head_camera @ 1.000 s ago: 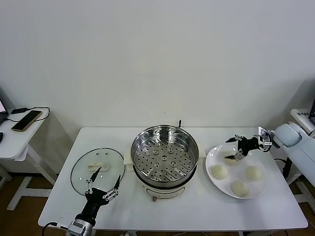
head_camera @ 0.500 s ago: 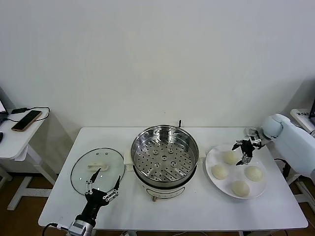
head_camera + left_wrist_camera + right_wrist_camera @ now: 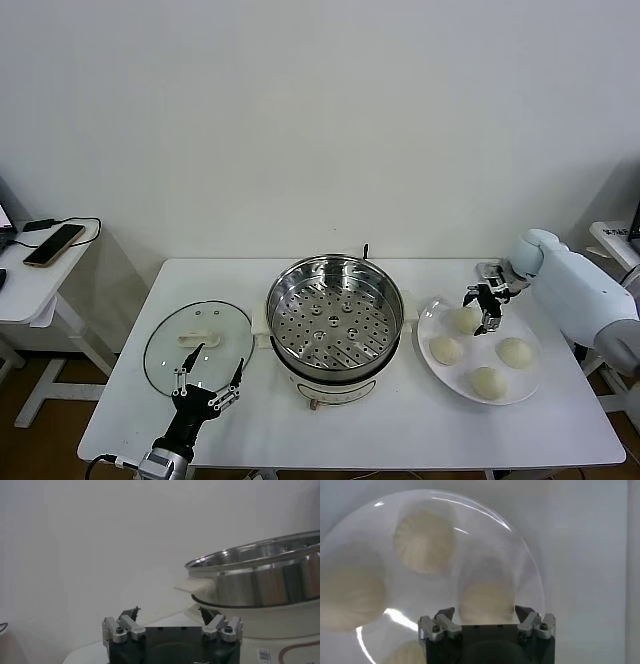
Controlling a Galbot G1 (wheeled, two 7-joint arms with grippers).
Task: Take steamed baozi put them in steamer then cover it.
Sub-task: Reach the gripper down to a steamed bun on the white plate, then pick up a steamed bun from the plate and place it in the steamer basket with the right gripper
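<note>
Writing cannot be read anywhere. Right gripper hovers with jaws spread over one bun on the plate; left gripper, jaws spread, waits beside the lid and steamer.

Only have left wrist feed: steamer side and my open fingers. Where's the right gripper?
Observer: The right gripper hangs open over the white plate, above the rear baozi.
Operator: How many buns in the steamer?
Observer: None. The steamer tray is bare; all four are on the plate, e.g. the front baozi.
Operator: Where's the lid?
Observer: The cover lies flat on the table left of the steamer, with the left gripper open at its near edge.
</note>
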